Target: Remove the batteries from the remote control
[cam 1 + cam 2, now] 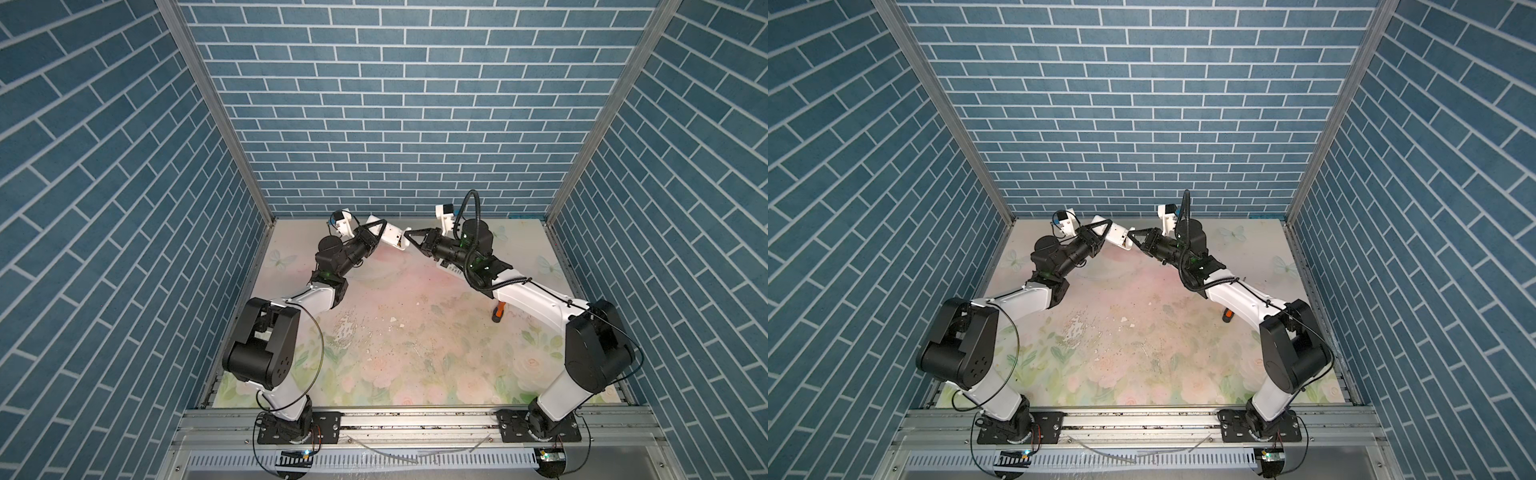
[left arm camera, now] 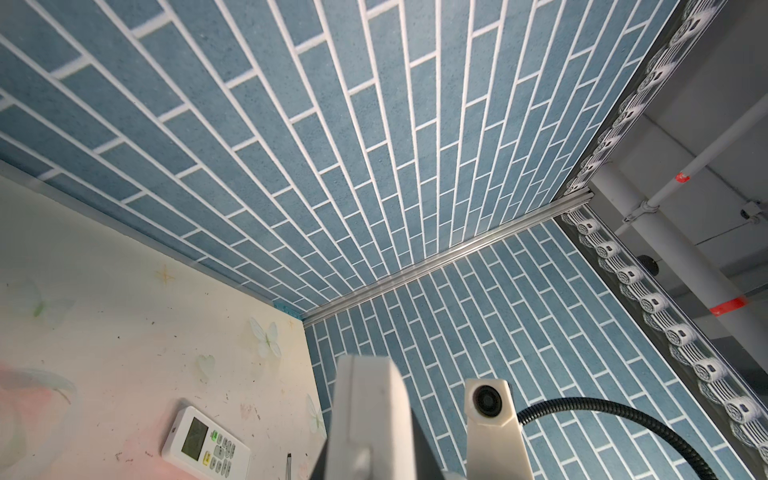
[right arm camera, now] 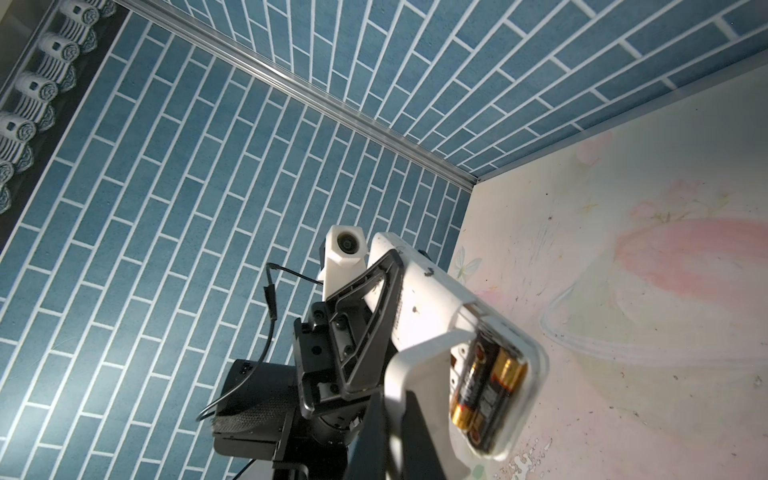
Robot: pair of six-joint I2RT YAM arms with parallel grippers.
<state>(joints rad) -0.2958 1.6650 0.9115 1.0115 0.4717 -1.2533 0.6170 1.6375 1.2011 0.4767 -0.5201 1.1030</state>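
two slick batteries (image 3: 486, 390) (light, stiff, i'd guess) sit in the remote (image 3: 424, 299) the left gripper (image 1: 378, 233) pinches; right gripper (image 1: 409, 237), holding its white cover beside it, should take that away first.

Bright, even light (wide-angle edge distortion)

Two black-and-gold batteries (image 3: 498, 386) are sitting in one raised white remote (image 3: 428, 299), a second remote (image 2: 205, 441) is lying on the table (image 1: 395, 353), and one orange-handled screwdriver (image 1: 498, 312) is lying there too.
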